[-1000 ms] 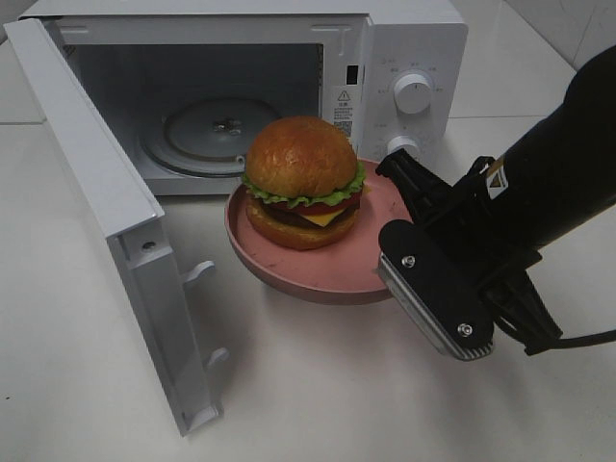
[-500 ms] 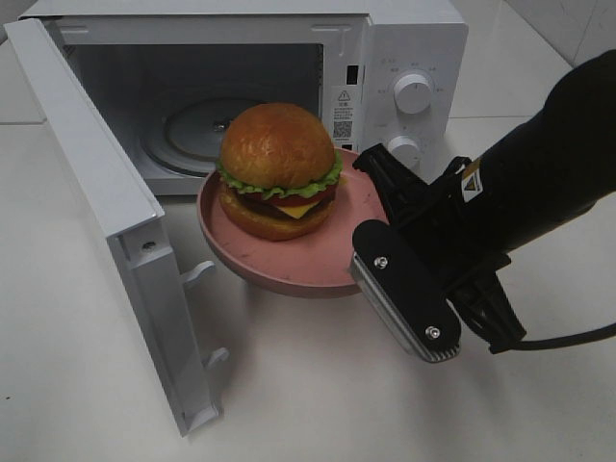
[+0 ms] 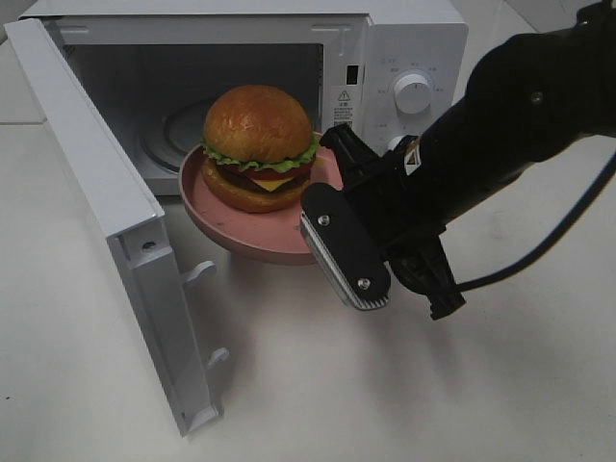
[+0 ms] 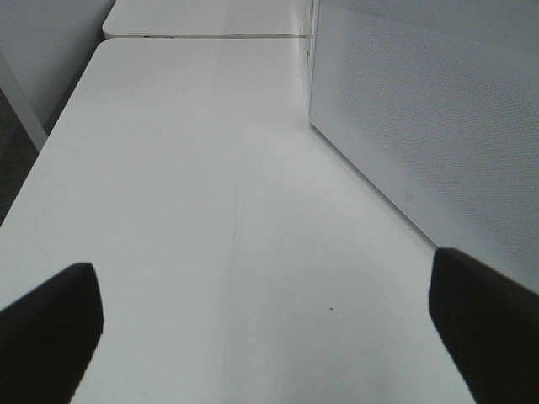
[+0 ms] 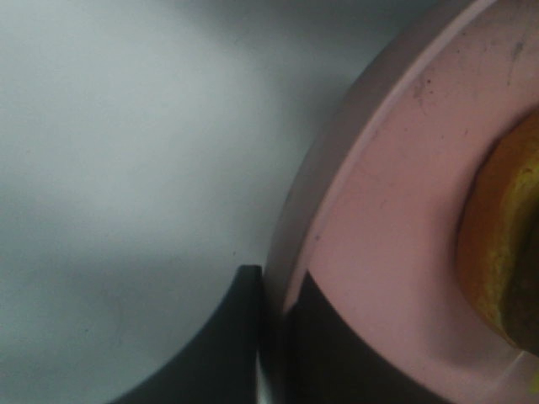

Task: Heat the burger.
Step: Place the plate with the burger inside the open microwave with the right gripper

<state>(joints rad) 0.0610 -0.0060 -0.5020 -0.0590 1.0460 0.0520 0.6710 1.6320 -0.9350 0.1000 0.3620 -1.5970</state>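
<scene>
The burger [image 3: 258, 144], with a glossy brown bun, green lettuce and yellow cheese, sits on a round pink plate [image 3: 241, 236]. The plate hangs in the air at the mouth of the open microwave [image 3: 414, 58], its far edge just over the threshold. My right gripper [image 3: 324, 178] is shut on the plate's near right rim. In the right wrist view the dark fingers [image 5: 244, 337] pinch the pink plate rim [image 5: 379, 210], with the bun's edge [image 5: 505, 252] beside them. My left gripper [image 4: 265, 303] is open over bare table, nothing between its fingers; the high view does not show it.
The microwave door [image 3: 96, 192] swings out wide to the left, toward the table's front. A glass turntable [image 3: 183, 135] lies inside the cavity. Two knobs [image 3: 414, 91] sit on the right panel. The left wrist view shows white table [image 4: 210, 168] beside the grey, finely dotted microwave door [image 4: 421, 126].
My right gripper has carried the plate and burger left and back, from in front of the control panel to the microwave opening. The left gripper shows no earlier view.
</scene>
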